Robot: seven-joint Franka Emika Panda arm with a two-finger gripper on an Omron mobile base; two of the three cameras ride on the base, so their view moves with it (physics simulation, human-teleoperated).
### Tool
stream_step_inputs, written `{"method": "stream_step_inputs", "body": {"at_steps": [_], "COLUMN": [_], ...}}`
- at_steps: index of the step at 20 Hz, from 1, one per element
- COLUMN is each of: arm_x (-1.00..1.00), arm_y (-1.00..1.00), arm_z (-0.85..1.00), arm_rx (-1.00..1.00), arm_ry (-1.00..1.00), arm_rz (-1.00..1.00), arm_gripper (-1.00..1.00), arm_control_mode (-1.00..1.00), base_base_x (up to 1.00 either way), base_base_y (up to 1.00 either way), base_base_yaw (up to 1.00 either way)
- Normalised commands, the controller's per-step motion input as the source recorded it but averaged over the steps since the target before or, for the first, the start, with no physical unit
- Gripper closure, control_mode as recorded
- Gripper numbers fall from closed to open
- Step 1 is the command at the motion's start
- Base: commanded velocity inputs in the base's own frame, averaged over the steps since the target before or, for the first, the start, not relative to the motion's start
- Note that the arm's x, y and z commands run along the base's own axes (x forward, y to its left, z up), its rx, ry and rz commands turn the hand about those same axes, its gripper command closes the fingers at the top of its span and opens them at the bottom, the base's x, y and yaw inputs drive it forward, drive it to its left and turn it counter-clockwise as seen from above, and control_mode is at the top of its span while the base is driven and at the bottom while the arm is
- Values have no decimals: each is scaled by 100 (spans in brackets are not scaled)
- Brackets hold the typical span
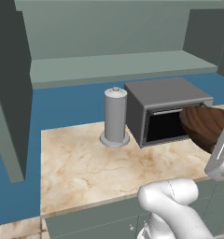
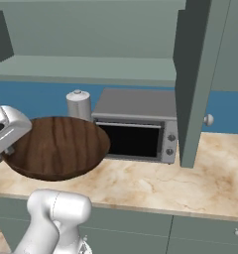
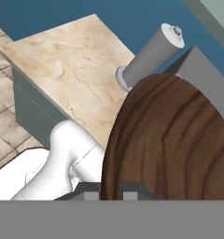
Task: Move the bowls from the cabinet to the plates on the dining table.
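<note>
Wood-grain bowl (image 2: 54, 148) hangs above the tabletop's (image 2: 190, 183) front edge, clenched at its rim by the end effector (image 3: 111, 190). Rigid, glossy, probably slippery and light; a rim pinch suits it. Behind stand toaster oven (image 2: 136, 129) and canister (image 1: 115, 116).

No writing, label, brand, number or sign can be read anywhere in these pictures. The toaster oven (image 2: 136, 126), the grey canister (image 1: 115, 116) and the cabinet (image 2: 198, 74) all have plain, unmarked surfaces.
</note>
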Motion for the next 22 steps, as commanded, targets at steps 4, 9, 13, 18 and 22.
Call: {"method": "stream_step_inputs", "body": {"at_steps": [4,9,13,18,22], "arm_x": [-1,0,0,0,0], "arm_y": [22,12,0,0,0], "arm_z": [-25,-12,0,0,0], "arm_rx": [-2,-3,0,0,0], "arm_ry": [0,1,0,0,0], "arm_rz": [1,0,0,0,0], "arm_gripper": [100,100,100,100,100], "arm_control_mode": [-100,-100,-100,-100,-100], "base_base_x": [0,0,0,0,0], "base_base_y": [0,0,0,0,0], "base_base_yaw": [0,0,0,0,0]}}
